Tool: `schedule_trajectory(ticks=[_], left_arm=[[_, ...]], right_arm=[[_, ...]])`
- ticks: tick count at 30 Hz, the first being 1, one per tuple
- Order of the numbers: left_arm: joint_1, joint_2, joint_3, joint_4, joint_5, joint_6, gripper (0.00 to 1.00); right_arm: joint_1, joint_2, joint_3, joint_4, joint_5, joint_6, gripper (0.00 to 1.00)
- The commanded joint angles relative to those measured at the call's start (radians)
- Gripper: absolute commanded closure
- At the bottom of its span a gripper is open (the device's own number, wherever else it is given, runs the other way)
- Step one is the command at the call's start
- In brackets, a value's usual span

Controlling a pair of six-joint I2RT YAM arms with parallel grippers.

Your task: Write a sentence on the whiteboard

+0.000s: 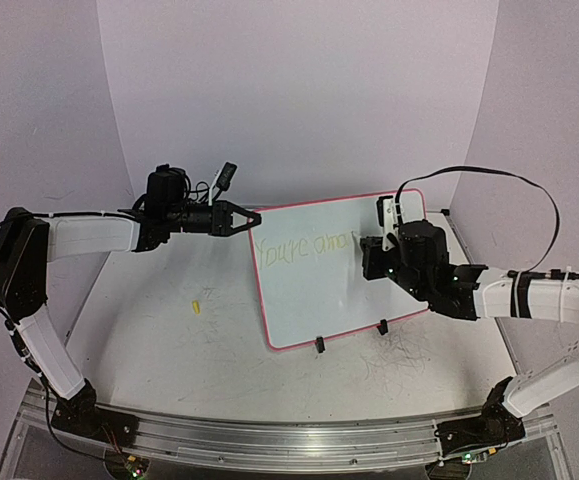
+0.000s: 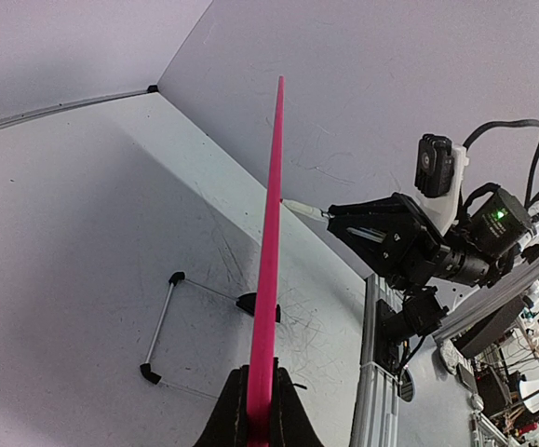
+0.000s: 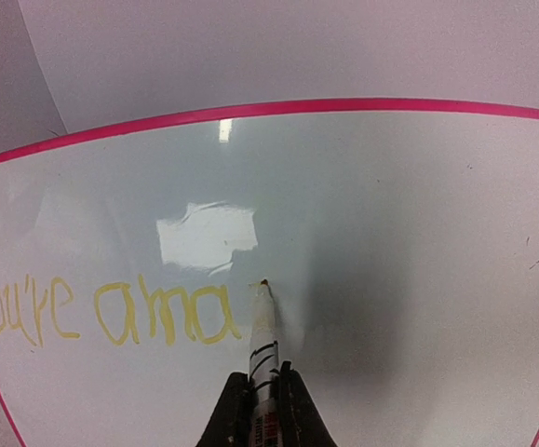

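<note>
While the line of yellow handwriting (image 3: pixel 111 315) reads only "You're ama" so far, the writing step is judged to be mid-word, roughly halfway through the sentence. The large white whiteboard with its thin pink border (image 1: pixel 339 285) sits in the middle of the scuffed white surface (image 1: pixel 159 340), its two black clip feet on the near edge. The left pincer (image 2: pixel 260 389) is pressed together on the board's pink rim at its far left corner, steadying it. The right pincer (image 3: pixel 263 384), over the board's right half, is pinching a thin white-barrelled yellow marker (image 3: pixel 262 326). The marker's tip sits just right of the last "a" in the upper left part of the board; whether it presses the face or hovers a hair off cannot be told. The next move likely calls for starting the "z" beside that letter, keeping to the same baseline with light, even pressure, while the left grip holds the board from sliding.
</note>
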Motion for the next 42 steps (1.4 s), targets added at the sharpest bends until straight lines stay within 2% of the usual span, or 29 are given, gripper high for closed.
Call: schedule_trajectory(ticks=[1, 11, 28, 37, 42], left_arm=[[0.004, -0.033, -0.003, -0.029, -0.024, 0.012, 1.0], [0.004, -0.035, -0.004, -0.028, -0.024, 0.013, 1.0], [0.004, -0.032, -0.003, -0.029, -0.022, 0.013, 1.0], [0.004, -0.032, -0.003, -0.029, -0.022, 0.013, 1.0], [0.004, -0.033, -0.003, -0.029, -0.023, 0.013, 1.0]], right_arm=[[-0.003, -0.012, -0.002, 0.019, 0.05, -0.001, 1.0], [-0.003, -0.018, -0.005, -0.004, 0.058, 0.0, 1.0], [0.01, -0.038, -0.043, -0.05, -0.047, 0.028, 1.0], [0.021, -0.034, -0.045, -0.05, -0.041, 0.044, 1.0], [0.021, -0.025, -0.039, -0.048, 0.018, 0.057, 1.0]])
